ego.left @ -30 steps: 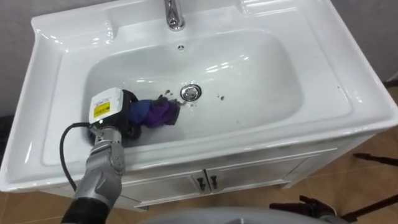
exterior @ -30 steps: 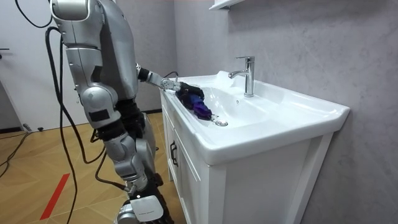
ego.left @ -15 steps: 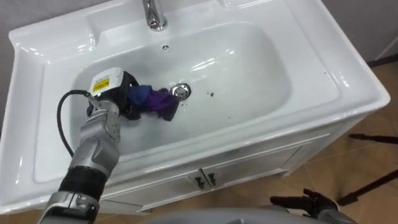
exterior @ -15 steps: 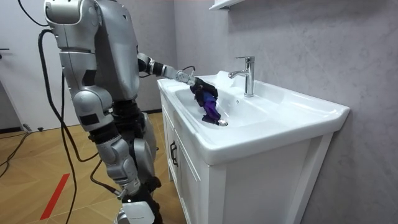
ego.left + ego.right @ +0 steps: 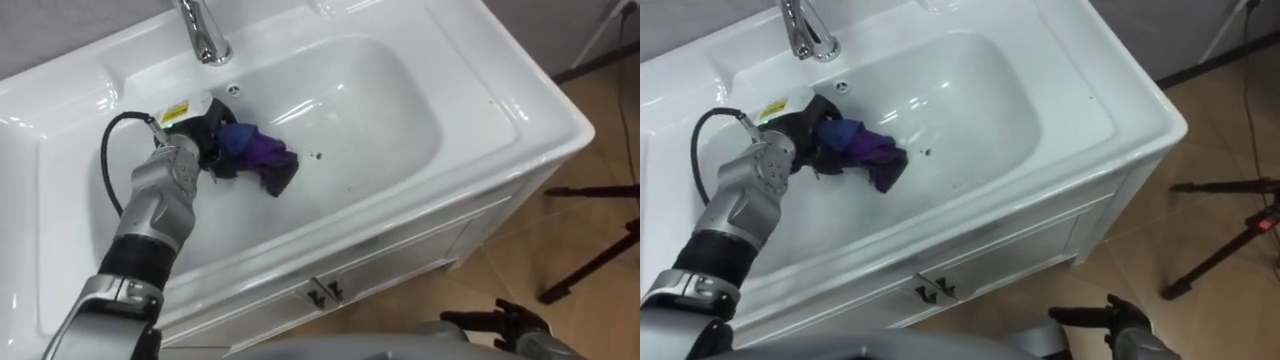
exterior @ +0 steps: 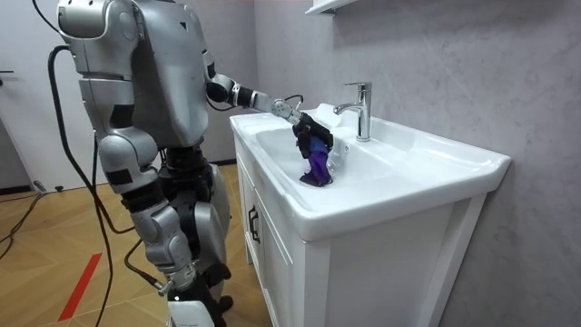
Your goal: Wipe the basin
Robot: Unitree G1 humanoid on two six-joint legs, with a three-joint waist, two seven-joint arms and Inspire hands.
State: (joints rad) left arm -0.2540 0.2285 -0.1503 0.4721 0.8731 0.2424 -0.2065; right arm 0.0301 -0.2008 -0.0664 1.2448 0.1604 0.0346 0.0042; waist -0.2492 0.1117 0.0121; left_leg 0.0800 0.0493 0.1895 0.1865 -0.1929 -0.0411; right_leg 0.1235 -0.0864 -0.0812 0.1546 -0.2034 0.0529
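Reaching in from the front-left corner of the basin (image 5: 420, 110), the robot stands at the cabinet (image 5: 400, 260) front. Its left hand (image 5: 203, 150) is down in the bowl, at the back-left just below the tap (image 5: 205, 35). The fingers are closed tight round a bunched purple cloth (image 5: 262, 158). From the room side, the loose end hangs from the hand down to the bowl floor.

The right hand (image 5: 505, 322) is low by the cabinet's front-right, idle; it is open.

My reading of progress: mid-wipe, well short of done. Small dark specks (image 5: 318, 155) lie on the bowl floor just beside the cloth, toward the front right, not yet taken up. The bowl's right half, front wall and flat rim are probably left to cover, though I see no dirt there.
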